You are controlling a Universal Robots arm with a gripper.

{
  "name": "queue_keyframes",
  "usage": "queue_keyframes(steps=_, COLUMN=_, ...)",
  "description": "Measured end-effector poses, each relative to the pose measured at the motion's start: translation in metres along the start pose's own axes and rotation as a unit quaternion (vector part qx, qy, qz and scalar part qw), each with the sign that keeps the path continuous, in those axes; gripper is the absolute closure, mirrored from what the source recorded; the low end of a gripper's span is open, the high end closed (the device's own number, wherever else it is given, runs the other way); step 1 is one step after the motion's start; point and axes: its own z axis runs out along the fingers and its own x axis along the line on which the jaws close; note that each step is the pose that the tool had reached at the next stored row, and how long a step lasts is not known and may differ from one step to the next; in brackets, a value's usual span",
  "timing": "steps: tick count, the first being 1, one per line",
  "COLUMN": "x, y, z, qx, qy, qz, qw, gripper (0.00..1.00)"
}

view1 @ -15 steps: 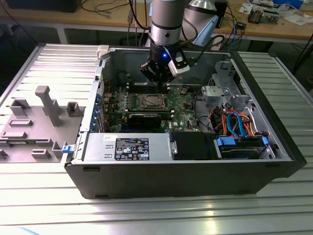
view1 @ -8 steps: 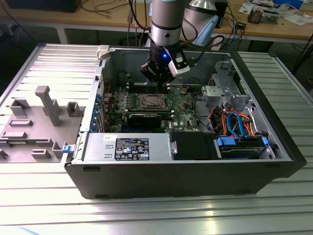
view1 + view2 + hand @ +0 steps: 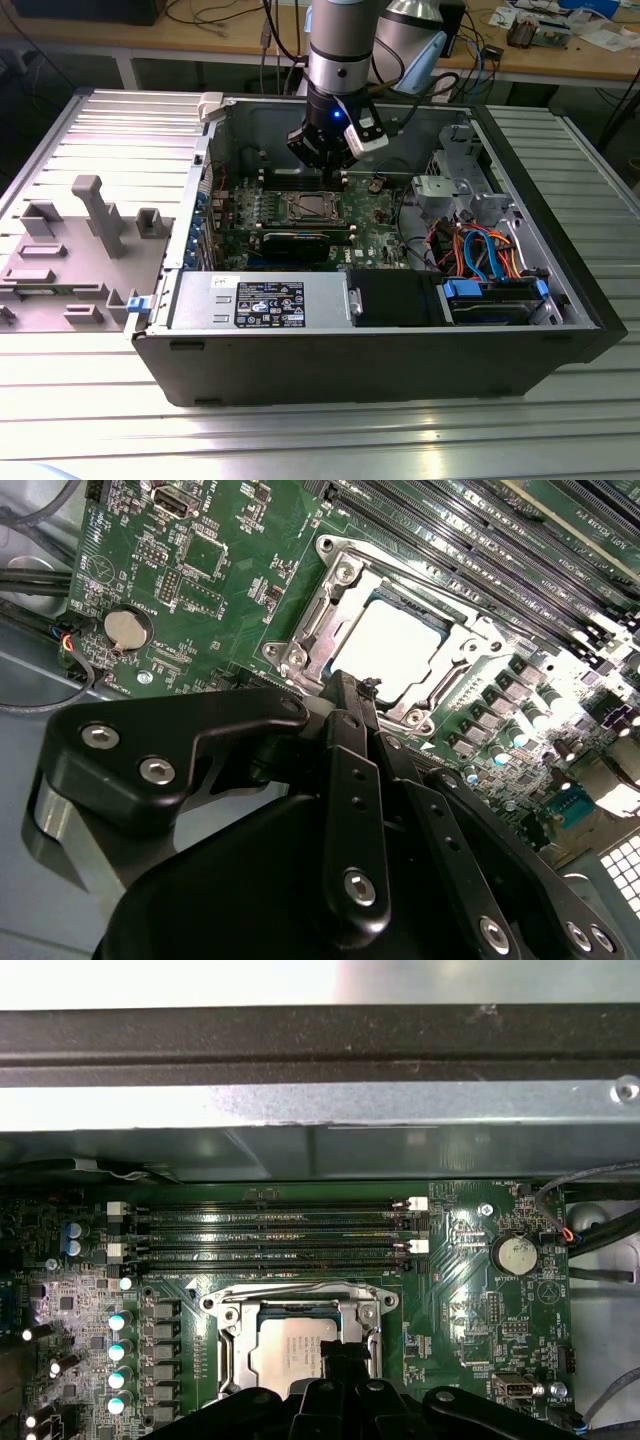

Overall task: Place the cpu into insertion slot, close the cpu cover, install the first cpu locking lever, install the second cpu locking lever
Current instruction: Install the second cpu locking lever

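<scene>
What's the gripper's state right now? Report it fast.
Gripper: shut, holding nothing visible, fingertips at the edge of the cpu cover, with the cpu seated in the insertion slot.

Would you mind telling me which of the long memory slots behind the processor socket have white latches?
Two of the four memory slots in the first wrist view: the first and third counting from the case wall. The others have dark ends.

Exterior view looks down from afar; both wrist views closely share the insertion slot (image 3: 395, 650).
</scene>
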Motion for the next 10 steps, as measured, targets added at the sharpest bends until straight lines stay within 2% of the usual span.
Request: queue_keyframes(steps=10, x=-0.0001, y=-0.0027, z=-0.0001, qx=0.0, qy=0.0, qz=0.0, qw=1.0, gripper=0.89)
